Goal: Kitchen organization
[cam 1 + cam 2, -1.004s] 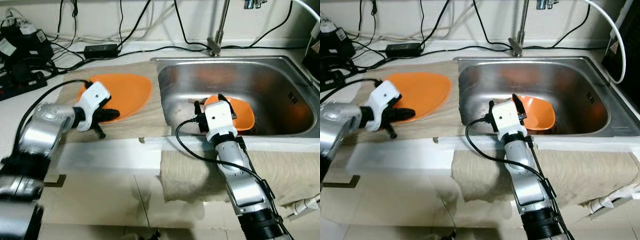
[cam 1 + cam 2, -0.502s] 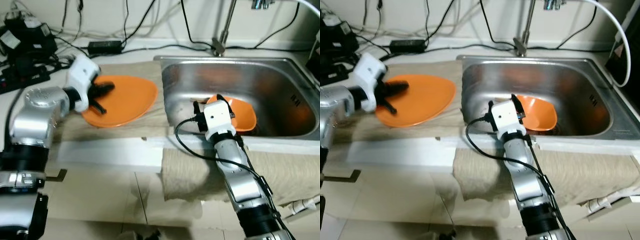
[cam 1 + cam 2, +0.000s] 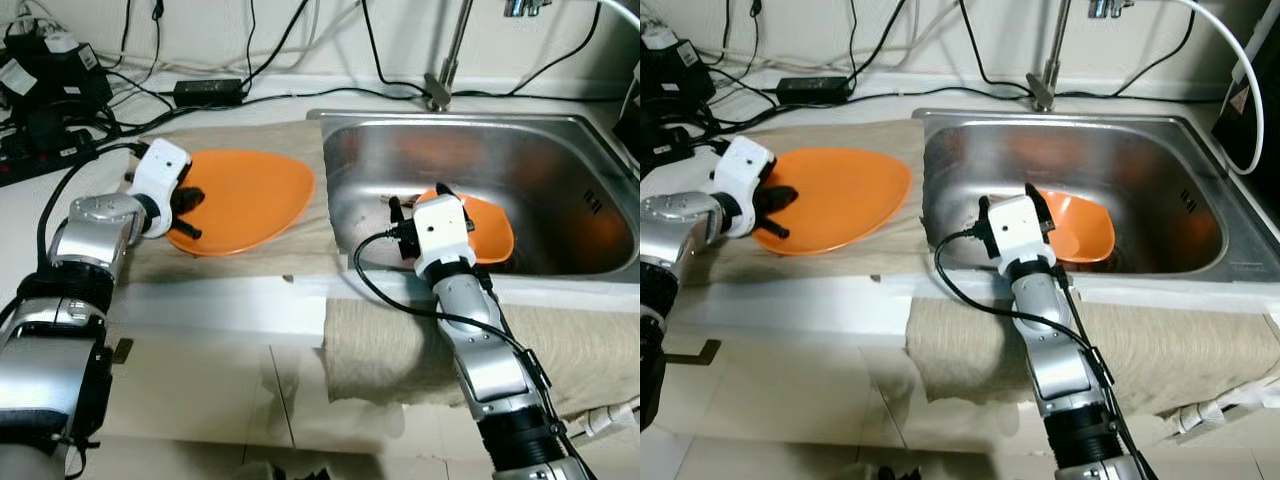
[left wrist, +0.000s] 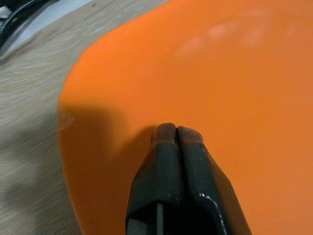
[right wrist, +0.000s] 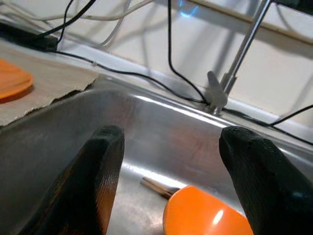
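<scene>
An orange plate [image 3: 250, 195] lies on the beige cloth [image 3: 290, 245] left of the sink. My left gripper [image 3: 188, 200] is at the plate's left rim. In the left wrist view its fingers [image 4: 166, 147] are shut together with nothing between them, tips against the plate's surface [image 4: 234, 78]. A second orange dish [image 3: 490, 225] lies tilted in the steel sink [image 3: 560, 150]. My right gripper [image 3: 443, 195] hangs over the sink's near wall, just in front of that dish. Its fingers [image 5: 98, 166] stand wide open, with the dish [image 5: 200, 215] between and below them.
A thin wooden stick [image 5: 156, 186] lies on the sink floor beside the dish. The faucet [image 3: 445, 60] rises behind the sink. Black cables and a power adapter [image 3: 210, 92] run along the back of the counter. Another cloth [image 3: 560, 340] hangs over the counter's front edge.
The left gripper moved from the plate's front edge to its left rim; the plate now sits slightly nearer the front. The right arm barely moved.
</scene>
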{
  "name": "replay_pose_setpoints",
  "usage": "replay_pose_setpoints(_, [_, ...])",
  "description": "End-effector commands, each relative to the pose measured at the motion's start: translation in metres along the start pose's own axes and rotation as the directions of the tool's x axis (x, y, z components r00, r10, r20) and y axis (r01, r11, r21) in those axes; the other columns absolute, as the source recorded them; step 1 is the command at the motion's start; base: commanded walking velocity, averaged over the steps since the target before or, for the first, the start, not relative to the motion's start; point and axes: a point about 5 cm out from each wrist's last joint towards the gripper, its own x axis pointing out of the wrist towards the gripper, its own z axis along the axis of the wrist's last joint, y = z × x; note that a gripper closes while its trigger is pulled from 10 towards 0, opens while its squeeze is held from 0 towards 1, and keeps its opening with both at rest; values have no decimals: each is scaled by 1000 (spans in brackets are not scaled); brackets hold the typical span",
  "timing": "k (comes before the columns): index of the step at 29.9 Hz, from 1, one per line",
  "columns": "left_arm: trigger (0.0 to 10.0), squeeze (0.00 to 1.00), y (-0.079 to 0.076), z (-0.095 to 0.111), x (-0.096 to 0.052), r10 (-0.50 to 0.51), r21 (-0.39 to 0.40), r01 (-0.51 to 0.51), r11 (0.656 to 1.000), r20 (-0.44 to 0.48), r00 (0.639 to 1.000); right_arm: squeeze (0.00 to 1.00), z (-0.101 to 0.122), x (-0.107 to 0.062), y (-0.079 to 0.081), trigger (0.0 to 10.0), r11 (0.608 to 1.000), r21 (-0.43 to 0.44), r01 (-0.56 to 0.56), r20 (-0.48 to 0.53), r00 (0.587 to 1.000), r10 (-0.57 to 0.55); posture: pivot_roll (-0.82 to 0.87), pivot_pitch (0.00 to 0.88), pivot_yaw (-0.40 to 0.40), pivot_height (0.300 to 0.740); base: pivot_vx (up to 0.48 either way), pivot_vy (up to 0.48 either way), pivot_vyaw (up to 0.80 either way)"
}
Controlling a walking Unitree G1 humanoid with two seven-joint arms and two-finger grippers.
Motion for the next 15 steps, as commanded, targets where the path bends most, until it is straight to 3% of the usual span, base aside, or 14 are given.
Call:
replay_pose_setpoints(1, [10000, 0, 2, -14, -1, 11, 8, -10, 1000, -74, 997, 0, 2, -1, -3, 10000, 1000, 6, 7, 3, 1000, -7, 17, 3, 48, 740, 0, 0, 0])
replay_pose_setpoints(6, [10000, 0, 2, -33, -4, -18, 32, 23, 999, -146, 989, 0, -1, -3, -3, 10000, 1000, 4, 0, -7, 1000, 0, 20, 13, 45, 740, 0, 0, 0])
replay_pose_setpoints(15, [10000, 0, -13, -24, -6, -178, 57, 182, 982, -65, 982, 0, -3, -5, 0, 10000, 1000, 0, -15, -19, 1000, 15, 34, 21, 37, 740, 0, 0, 0])
